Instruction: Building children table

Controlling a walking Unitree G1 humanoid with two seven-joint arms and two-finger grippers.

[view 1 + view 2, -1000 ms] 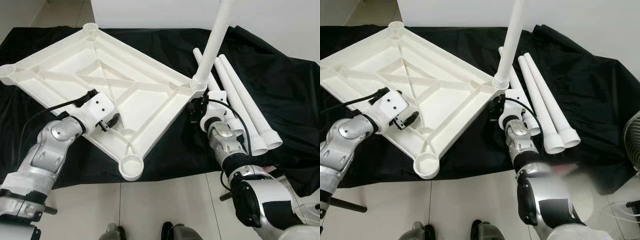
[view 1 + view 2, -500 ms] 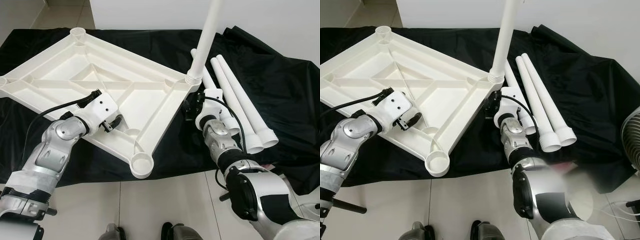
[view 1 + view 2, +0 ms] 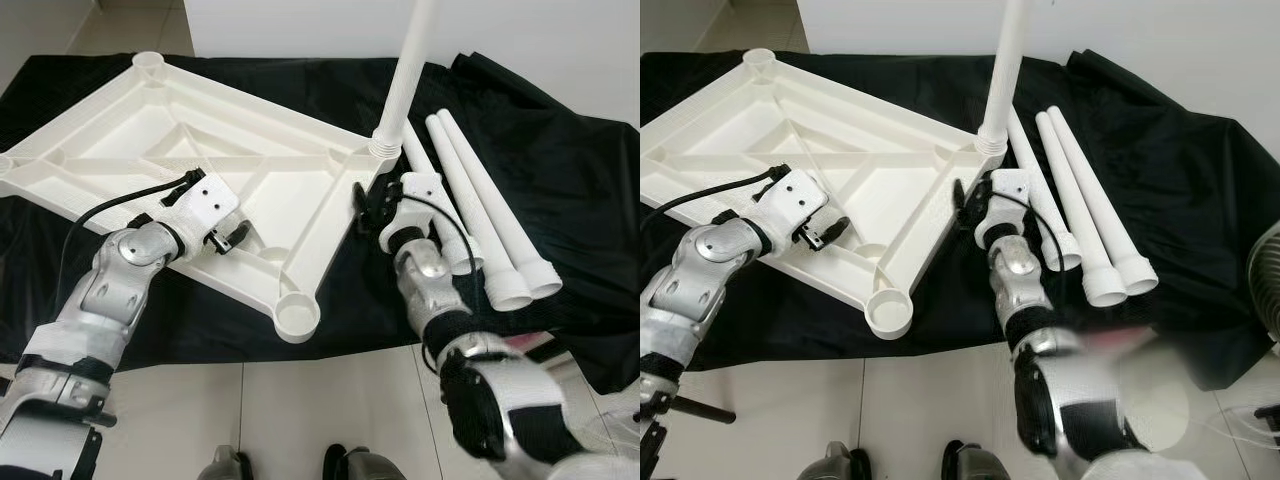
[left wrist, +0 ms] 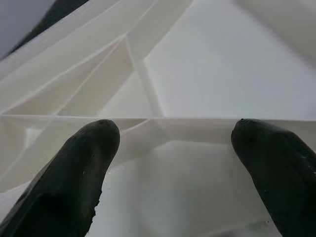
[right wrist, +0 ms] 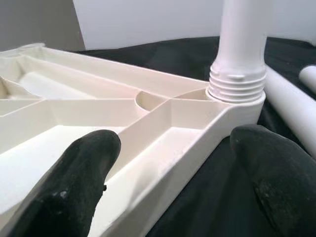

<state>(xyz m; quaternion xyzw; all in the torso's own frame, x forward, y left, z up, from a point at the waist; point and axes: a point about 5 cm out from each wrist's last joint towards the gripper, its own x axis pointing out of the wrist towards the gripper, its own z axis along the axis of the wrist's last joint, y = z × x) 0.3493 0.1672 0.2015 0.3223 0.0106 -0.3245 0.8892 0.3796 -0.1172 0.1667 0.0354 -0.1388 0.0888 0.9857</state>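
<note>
a: a humanoid robot bends over an upturned white table top (image 3: pixel 200 165) lying on a black cloth (image 3: pixel 560 180) spread over a table, one leg (image 3: pixel 405 70) already standing upright in the top's right corner socket (image 3: pixel 382 150). where are the hands?

b: the left hand (image 3: pixel 226 238) sits at the top's near edge, fingers (image 4: pixel 84 163) parted, straddling an inner rib and grasping nothing. the right hand (image 3: pixel 366 206) hovers just beside the right corner, below the fitted leg, fingers (image 5: pixel 84 168) likewise spread and released.

a: and the remaining parts?

b: three loose legs (image 3: pixel 480 215) lie side by side on the cloth toward its right edge, just beyond the right arm. their long axes run from the far side down toward the near right, wide flared ends nearest the robot.

a: what does the next move turn on?

b: likely this: the loose legs lie to the right of the right hand, so that arm is plainly the nearer one, while the open sockets are elsewhere, the near corner socket (image 3: pixel 297 318) between the two arms and the far corner socket (image 3: pixel 147 62) well apart. a leg picked up lying flat would need turning upright before it meets a socket. three of four legs look unfitted, so the build seems early on.
</note>
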